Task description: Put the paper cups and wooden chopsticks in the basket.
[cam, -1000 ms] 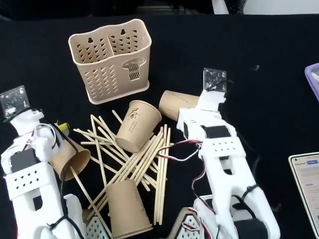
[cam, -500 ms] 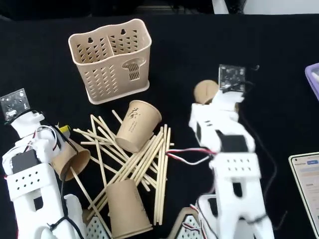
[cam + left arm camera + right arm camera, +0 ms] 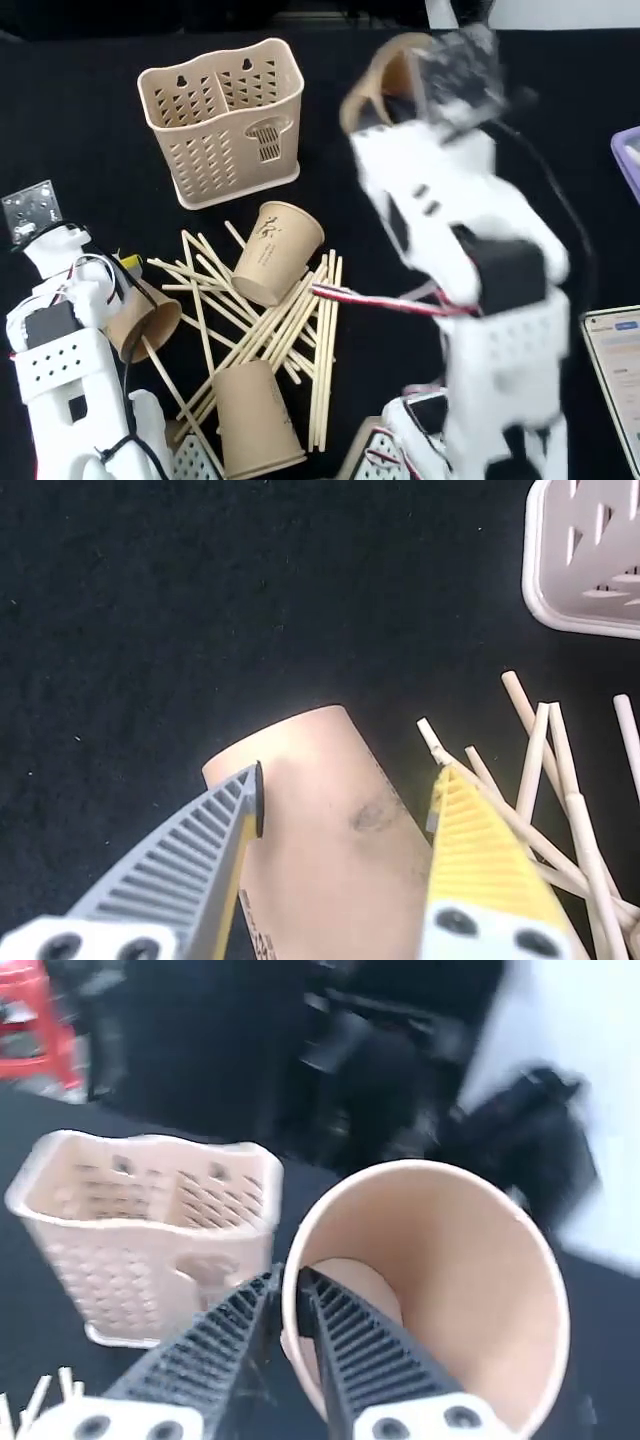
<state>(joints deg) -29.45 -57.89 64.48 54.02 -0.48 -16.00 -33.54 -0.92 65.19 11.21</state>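
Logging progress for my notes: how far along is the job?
Done: nothing; the basket looks empty. In hand: the right gripper holds one cup aloft; the left gripper straddles a second cup. Left: the middle cup, the near cup and the chopsticks.

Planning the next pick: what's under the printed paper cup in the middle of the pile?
Wooden chopsticks: the printed paper cup lies on its side across the pile, with sticks poking out on both sides. Whatever else sits directly beneath its body is covered.
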